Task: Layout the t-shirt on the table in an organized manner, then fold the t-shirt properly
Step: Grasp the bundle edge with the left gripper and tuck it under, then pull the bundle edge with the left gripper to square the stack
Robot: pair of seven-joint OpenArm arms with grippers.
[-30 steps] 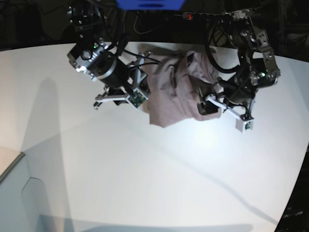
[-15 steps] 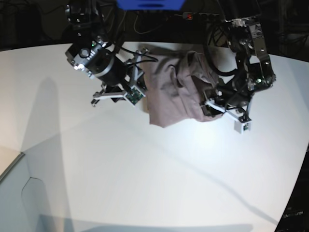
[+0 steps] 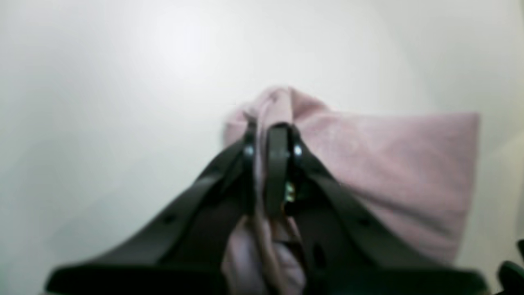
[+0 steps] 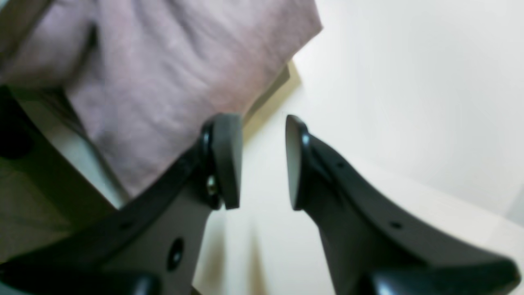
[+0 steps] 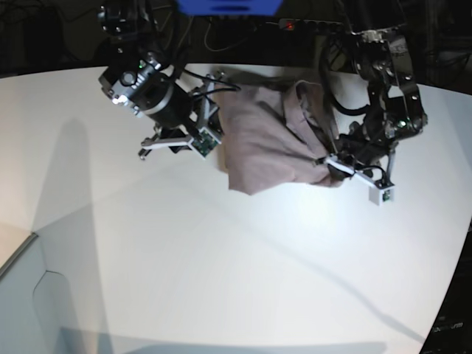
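Note:
The mauve-brown t-shirt (image 5: 265,147) lies bunched at the far middle of the white table (image 5: 221,258). In the base view my left gripper (image 5: 329,164) is at the shirt's right lower corner. The left wrist view shows the left gripper (image 3: 270,135) shut on a pinched fold of the t-shirt (image 3: 389,172), with fabric running between the fingers. My right gripper (image 5: 215,125) sits at the shirt's left edge. In the right wrist view the right gripper (image 4: 262,159) is open with only table (image 4: 409,82) between its fingers, and the t-shirt (image 4: 163,82) lies just beyond the left finger.
A dark background with cables and a blue object (image 5: 228,6) lies beyond the table's far edge. The table's curved near edge (image 5: 29,243) shows at lower left. White tabletop stretches across the front and left.
My left gripper has gone from open to shut on the shirt's right side and shifted slightly right, drawing the fabric with it. The right arm has hardly moved, still open.

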